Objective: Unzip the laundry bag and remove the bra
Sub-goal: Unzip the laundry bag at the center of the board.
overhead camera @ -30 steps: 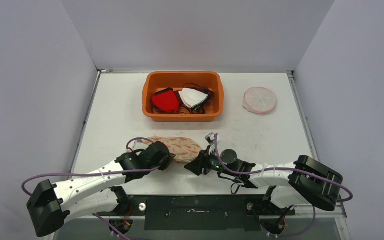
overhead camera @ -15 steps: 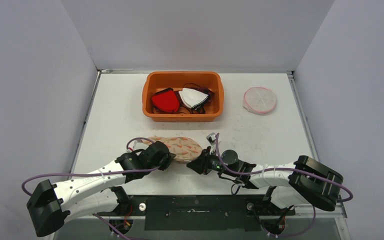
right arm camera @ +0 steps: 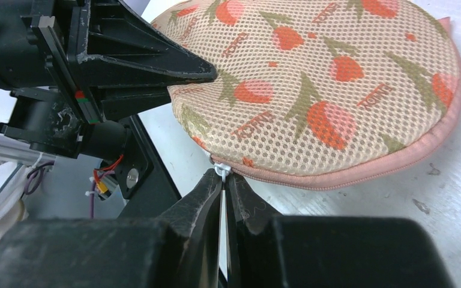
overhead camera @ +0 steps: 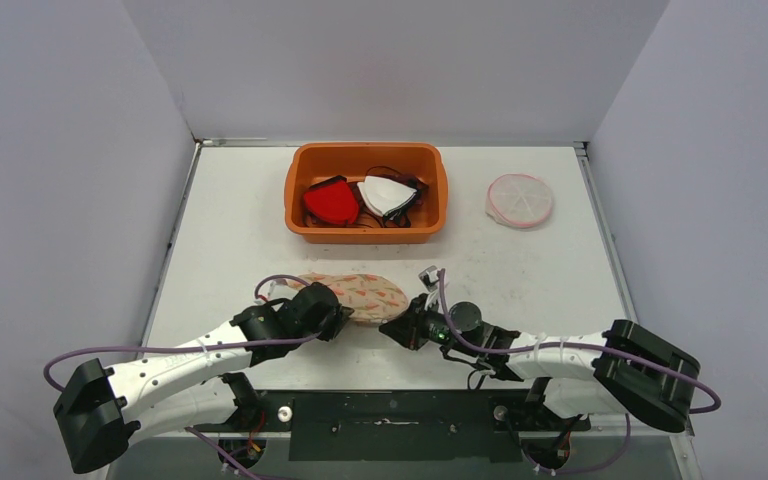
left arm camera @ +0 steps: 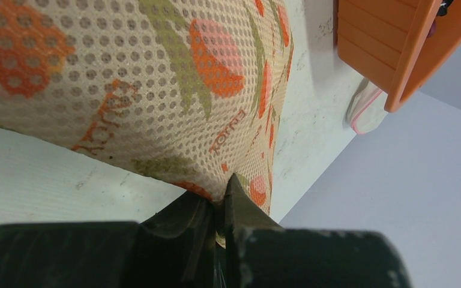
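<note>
The right fingers (right arm camera: pixel 219 183) are pressed together on the small white zipper pull (right arm camera: pixel 219 170) at the near rim of the laundry bag (right arm camera: pixel 318 78), with only a sliver of gap between their tips. The left fingers (left arm camera: pixel 225 199) are likewise closed narrow, pinching a fold of the bag's mesh edge. Seen from above, the laundry bag (overhead camera: pixel 360 292) is held up above the desk (overhead camera: pixel 240 220) near its front edge, between the two arms, the left fingers (overhead camera: pixel 336 322) at its left end and the right fingers (overhead camera: pixel 394 328) at its near right side. It is a round beige mesh pouch printed with orange-red fruit and green leaves, edged by a pink zip that looks closed along the stretch in view. What it holds cannot be made out through the mesh. Farther back, an orange bin (overhead camera: pixel 360 234) holds a red padded cup (overhead camera: pixel 330 204) and a white padded cup (overhead camera: pixel 386 194) with dark straps. To the bin's right, well apart, lies a round white pouch (overhead camera: pixel 520 200) with a pink rim.
</note>
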{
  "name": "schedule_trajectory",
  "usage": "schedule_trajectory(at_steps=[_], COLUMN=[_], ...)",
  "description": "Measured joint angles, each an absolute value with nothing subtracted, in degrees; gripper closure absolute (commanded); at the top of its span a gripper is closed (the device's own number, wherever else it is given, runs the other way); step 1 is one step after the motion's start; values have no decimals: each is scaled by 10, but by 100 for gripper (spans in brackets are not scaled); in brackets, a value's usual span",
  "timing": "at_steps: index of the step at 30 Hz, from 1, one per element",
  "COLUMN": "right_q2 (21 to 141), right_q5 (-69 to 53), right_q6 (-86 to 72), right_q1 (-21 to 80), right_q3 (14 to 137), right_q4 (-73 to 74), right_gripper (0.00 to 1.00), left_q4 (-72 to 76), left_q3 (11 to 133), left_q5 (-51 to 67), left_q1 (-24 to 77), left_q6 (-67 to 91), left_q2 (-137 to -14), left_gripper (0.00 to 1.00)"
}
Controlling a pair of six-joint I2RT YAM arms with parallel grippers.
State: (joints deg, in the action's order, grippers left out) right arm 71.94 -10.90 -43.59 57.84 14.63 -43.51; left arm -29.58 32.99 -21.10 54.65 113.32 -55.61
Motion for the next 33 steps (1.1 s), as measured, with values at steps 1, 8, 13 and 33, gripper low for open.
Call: schedule_trajectory(at_steps=[1, 8, 13, 33], right_q2=[713, 671, 644, 595], right_q5=[-105, -57, -13, 96], right_q6=[-433, -415, -409, -330], right_q1=[578, 582, 583, 711], right_q3=[146, 143, 141, 139], right_q4=[-427, -352, -299, -179], right_gripper=[95, 95, 95, 95], left_q4=[-294, -284, -268, 70], left_q3=[329, 323, 318, 249], left_q5=[-210, -208, -204, 32], left_q1=[547, 547, 546, 422], left_q6=[1133, 1126, 1109, 673], left_q2=[-556, -557, -562, -701], left_gripper=[100, 100, 100, 4])
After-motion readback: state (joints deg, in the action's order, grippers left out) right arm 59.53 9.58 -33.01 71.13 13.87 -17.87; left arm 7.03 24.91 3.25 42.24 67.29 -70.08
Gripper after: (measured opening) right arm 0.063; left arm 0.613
